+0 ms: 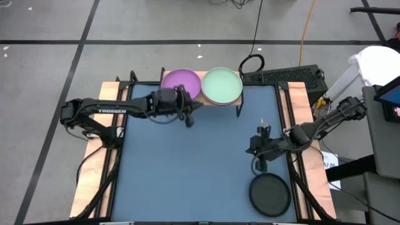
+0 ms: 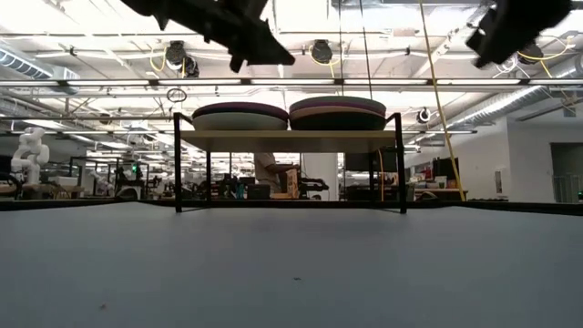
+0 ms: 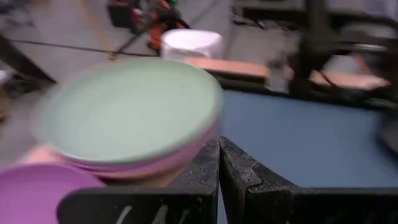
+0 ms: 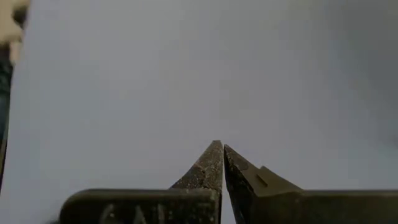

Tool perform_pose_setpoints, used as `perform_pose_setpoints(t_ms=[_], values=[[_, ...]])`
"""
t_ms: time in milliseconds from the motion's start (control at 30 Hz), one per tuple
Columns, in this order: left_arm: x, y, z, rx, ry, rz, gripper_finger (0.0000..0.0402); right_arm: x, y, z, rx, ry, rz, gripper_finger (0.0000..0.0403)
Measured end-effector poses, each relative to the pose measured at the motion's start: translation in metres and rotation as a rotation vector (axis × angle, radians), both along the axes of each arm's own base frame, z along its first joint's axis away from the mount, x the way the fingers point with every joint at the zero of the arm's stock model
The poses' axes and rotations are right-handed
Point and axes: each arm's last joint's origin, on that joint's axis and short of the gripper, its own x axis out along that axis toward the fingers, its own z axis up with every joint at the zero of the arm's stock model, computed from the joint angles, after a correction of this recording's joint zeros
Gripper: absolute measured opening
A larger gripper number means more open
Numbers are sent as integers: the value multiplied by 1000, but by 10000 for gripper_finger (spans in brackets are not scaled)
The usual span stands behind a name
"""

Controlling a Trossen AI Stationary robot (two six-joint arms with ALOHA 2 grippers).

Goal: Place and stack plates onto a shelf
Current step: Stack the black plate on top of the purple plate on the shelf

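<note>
Two stacks of plates sit side by side on the shelf (image 1: pixel 199 100) at the far edge of the tabletop (image 1: pixel 200 162): a purple plate (image 1: pixel 180 83) tops the left stack and a mint green plate (image 1: pixel 222 85) tops the right one, with a pink plate (image 3: pixel 168 160) showing just beneath the green in the left wrist view. Just in front of the shelf's left half, the left gripper (image 1: pixel 187 117) hovers above the tabletop, its jaws pressed together and holding nothing. Farther right and nearer the front than the shelf, the right gripper (image 1: pixel 261 164) hangs with its jaws likewise closed and empty. One dark charcoal plate (image 1: pixel 270 194) lies alone on the tabletop, well apart from the shelf, by the front right corner just past the right gripper.
</note>
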Motion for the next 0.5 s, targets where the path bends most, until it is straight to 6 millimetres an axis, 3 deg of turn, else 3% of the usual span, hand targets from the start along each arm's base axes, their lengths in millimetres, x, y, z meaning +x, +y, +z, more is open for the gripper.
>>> perform_pose_setpoints(t_ms=[300,500], values=[[10,-68,-4,37,26,-223,3,-1,11,-35,121,422,46,5],[9,-86,-3,83,29,-293,3,5,24,-53,184,576,121,40]])
